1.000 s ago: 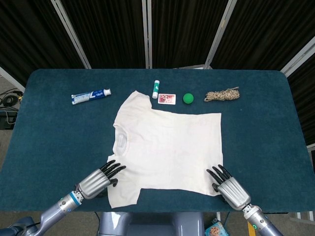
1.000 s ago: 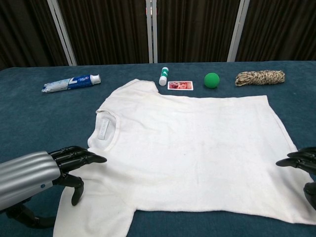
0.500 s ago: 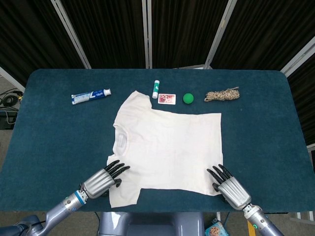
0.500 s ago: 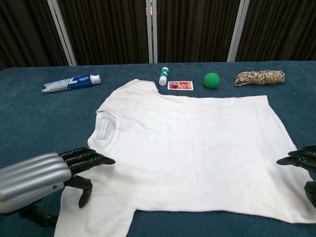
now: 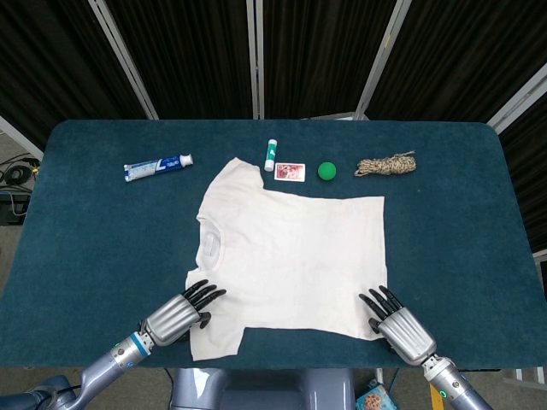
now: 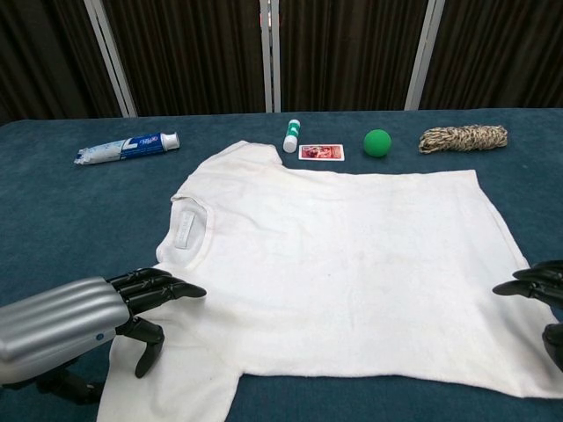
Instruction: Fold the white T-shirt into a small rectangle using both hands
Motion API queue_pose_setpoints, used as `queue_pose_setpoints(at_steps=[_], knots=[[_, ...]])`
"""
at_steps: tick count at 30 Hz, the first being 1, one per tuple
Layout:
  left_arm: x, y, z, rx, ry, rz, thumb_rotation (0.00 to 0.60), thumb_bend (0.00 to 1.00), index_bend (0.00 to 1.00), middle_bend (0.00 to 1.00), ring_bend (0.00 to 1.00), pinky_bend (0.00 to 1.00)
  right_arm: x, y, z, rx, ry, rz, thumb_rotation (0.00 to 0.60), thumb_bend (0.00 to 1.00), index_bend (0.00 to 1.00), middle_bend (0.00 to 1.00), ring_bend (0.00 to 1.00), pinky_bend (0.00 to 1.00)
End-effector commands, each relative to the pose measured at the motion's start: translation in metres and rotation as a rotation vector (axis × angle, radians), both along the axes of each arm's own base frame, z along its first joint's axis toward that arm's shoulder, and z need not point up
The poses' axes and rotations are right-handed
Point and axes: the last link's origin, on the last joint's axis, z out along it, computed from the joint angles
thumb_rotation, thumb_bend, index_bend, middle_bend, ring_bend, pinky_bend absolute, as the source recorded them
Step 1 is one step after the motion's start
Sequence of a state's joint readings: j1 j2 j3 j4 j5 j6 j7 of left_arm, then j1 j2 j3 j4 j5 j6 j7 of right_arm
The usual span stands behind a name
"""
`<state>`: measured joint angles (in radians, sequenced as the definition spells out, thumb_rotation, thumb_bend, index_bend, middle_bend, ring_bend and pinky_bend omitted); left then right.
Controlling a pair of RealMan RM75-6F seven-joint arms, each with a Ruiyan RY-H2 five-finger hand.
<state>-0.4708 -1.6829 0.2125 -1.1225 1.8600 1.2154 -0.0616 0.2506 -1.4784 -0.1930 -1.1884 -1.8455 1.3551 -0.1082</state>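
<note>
Since half a second ago the left hand has barely shifted, its fingers spread and empty at the near sleeve of the flat white cotton T-shirt. The right hand, fingers apart, sits at the shirt's near hem corner. Beyond the shirt lie a toothpaste tube, glue stick, small card, green ball and rope bundle.

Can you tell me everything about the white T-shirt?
The T-shirt is white, soft-looking cloth, lying flat and unfolded on the blue table. Its neck hole, with a tag inside, points to the robot's left, one short sleeve toward the far side and one toward the near edge. The left hand rests by the near sleeve, fingertips at its edge; the right hand is at the near hem corner.
</note>
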Motion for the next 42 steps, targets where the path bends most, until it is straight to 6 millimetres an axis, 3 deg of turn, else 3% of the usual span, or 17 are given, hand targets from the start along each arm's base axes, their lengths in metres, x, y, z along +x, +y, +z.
queue_pose_setpoints(at_steps=[1,27,42], knots=[[0.000,0.000,0.000,-0.005,-0.006,0.010,0.600,0.53,0.65,0.00,0.00,0.00,0.000,0.000,0.000,0.000,-0.001,0.000,0.600,0.39,0.72,0.09,0.00,0.00],[0.001,-0.014,0.025,-0.075,-0.041,0.069,0.600,0.53,0.72,0.00,0.00,0.00,0.015,0.011,0.018,0.052,-0.017,0.096,0.600,0.41,0.73,0.10,0.00,0.00],[-0.001,-0.038,0.045,-0.151,-0.048,0.043,0.600,0.54,0.72,0.00,0.00,0.00,0.026,0.024,0.030,0.116,-0.041,0.169,0.600,0.42,0.75,0.12,0.00,0.00]])
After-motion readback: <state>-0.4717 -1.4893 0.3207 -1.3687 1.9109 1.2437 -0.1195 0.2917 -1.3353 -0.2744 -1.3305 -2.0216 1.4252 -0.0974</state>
